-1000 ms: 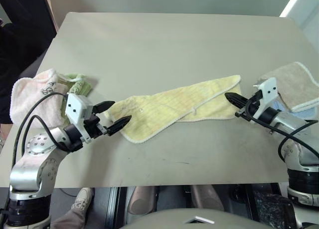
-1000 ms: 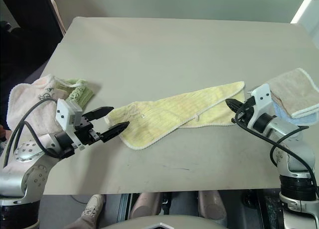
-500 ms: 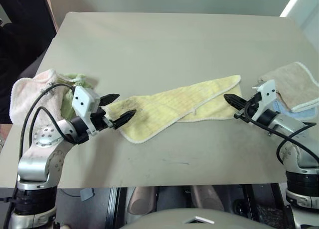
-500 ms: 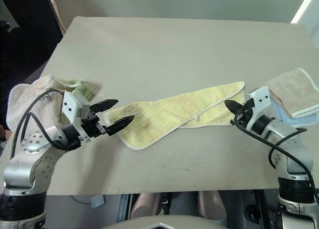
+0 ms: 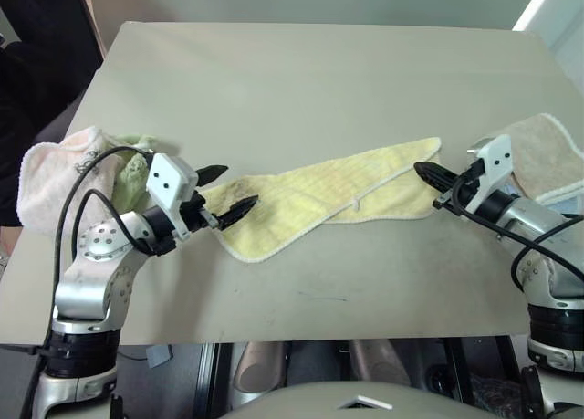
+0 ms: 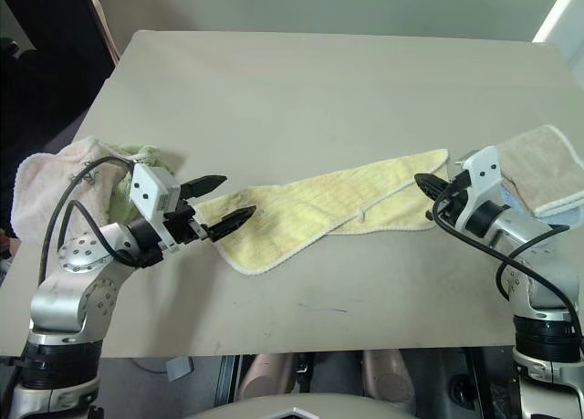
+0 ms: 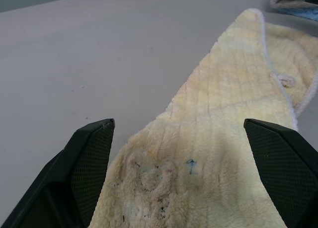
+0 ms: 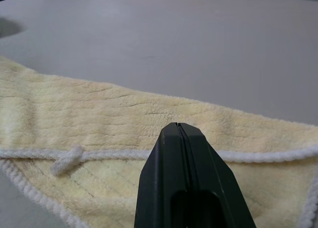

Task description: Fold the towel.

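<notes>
The pale yellow towel point(image 5: 328, 195) lies in a long crumpled strip across the table point(image 5: 301, 81), running from lower left to upper right. My left gripper point(image 5: 232, 193) is open, its two fingers straddling the towel's left end just above the cloth. The left wrist view shows the towel point(image 7: 223, 138) with its small dark embroidered mark point(image 7: 190, 163) between the spread fingers point(image 7: 92, 153). At the towel's right end my right gripper point(image 5: 422, 170) is shut, holding nothing, its tip right beside the cloth. In the right wrist view the towel's white hem point(image 8: 99, 153) lies under the closed fingers point(image 8: 184, 188).
A pink towel point(image 5: 55, 168) and a green cloth point(image 5: 137, 163) are heaped at the table's left edge, behind my left arm. A beige towel point(image 5: 552, 154) on a blue cloth sits at the right edge. A person in dark clothes stands at far left point(image 5: 36, 45).
My left gripper has moved right and forward, from just off the towel's left end to over it, still open. The right gripper has stayed by the towel's right end, shut.
</notes>
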You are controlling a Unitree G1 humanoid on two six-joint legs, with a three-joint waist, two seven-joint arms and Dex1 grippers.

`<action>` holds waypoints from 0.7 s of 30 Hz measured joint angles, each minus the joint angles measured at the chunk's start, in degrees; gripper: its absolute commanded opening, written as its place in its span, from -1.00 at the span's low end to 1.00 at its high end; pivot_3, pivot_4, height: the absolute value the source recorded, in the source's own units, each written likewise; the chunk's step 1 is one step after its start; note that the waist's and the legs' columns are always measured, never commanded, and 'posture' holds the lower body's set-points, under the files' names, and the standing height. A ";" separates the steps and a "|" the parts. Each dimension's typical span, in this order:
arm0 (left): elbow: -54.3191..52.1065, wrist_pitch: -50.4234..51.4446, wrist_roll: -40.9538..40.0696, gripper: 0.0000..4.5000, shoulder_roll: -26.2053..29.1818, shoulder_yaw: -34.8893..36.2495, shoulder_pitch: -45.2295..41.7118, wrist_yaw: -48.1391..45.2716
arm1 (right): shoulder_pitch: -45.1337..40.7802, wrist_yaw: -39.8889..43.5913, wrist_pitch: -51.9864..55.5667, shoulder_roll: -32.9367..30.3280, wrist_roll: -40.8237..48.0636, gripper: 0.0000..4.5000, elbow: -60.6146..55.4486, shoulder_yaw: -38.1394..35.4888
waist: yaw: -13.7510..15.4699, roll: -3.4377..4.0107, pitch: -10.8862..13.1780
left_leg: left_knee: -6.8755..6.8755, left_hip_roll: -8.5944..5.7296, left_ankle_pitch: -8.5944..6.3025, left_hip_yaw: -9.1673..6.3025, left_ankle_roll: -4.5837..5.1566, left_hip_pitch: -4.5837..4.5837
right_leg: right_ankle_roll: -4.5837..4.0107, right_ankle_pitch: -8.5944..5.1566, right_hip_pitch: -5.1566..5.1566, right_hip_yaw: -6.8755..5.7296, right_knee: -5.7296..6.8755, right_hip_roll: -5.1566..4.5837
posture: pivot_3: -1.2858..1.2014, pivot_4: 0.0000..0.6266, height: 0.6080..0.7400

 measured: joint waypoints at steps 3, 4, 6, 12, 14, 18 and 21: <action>0.67 -1.69 0.42 0.99 3.67 -1.38 -0.49 -6.01 | 0.00 -0.14 -0.01 0.04 -0.06 -1.00 0.00 0.03 | 0.01 0.00 0.00 | 0.00 0.00 0.00 -0.01 0.00 -0.01 | 0.00 0.00 -0.01 0.00 0.00 0.00 | 0.03 -0.52 0.93; 0.95 -1.99 0.44 0.99 4.73 -1.63 -0.71 -7.78 | 0.00 -0.16 -0.01 0.07 -0.07 -1.00 -0.05 0.05 | 0.01 0.00 0.00 | 0.00 0.00 0.00 -0.02 0.00 -0.01 | -0.01 0.00 -0.02 0.00 0.00 0.00 | 0.03 -0.52 0.93; 2.28 -3.60 0.83 0.99 9.21 -3.32 -0.86 -14.03 | 0.02 -0.27 -0.01 0.15 -0.06 -1.00 -0.12 0.14 | -0.01 0.00 0.00 | 0.00 0.01 -0.02 -0.03 -0.02 -0.05 | -0.02 0.01 -0.07 0.01 0.01 0.01 | 0.03 -0.52 0.93; 4.94 -7.44 3.16 0.99 16.95 -7.97 -3.28 -27.25 | 0.02 -0.27 -0.01 0.14 -0.09 -1.00 -0.11 0.20 | 0.08 0.03 -0.01 | -0.01 0.00 -0.06 -0.07 -0.04 -0.17 | -0.06 -0.01 -0.20 0.02 0.01 -0.01 | 0.03 -0.52 0.93; 5.43 -7.88 3.72 0.99 17.55 -8.54 -4.01 -29.25 | 0.03 -0.27 -0.01 0.13 -0.12 -1.00 -0.10 0.20 | 0.01 0.06 -0.02 | -0.01 0.00 -0.10 -0.04 -0.05 -0.19 | -0.08 -0.02 -0.23 0.02 0.02 -0.02 | 0.03 -0.52 0.93; 6.99 -13.09 8.57 0.99 19.03 -13.82 -6.39 -33.71 | 0.15 -0.65 0.05 0.15 -0.18 -1.00 -0.34 0.16 | 0.13 0.07 -0.03 | -0.02 0.01 -0.15 -0.08 -0.08 -0.27 | -0.12 -0.09 -0.37 0.00 0.07 -0.02 | 0.03 -0.52 0.93; 7.66 -18.10 13.87 0.99 19.09 -20.41 -9.98 -38.23 | 0.62 -1.36 0.27 0.50 -0.13 -1.00 -1.55 0.22 | 0.22 0.08 -0.04 | 0.01 0.01 -0.16 -0.06 -0.06 -0.42 | -0.12 -0.09 -0.53 0.01 0.12 -0.03 | 0.03 -0.52 0.93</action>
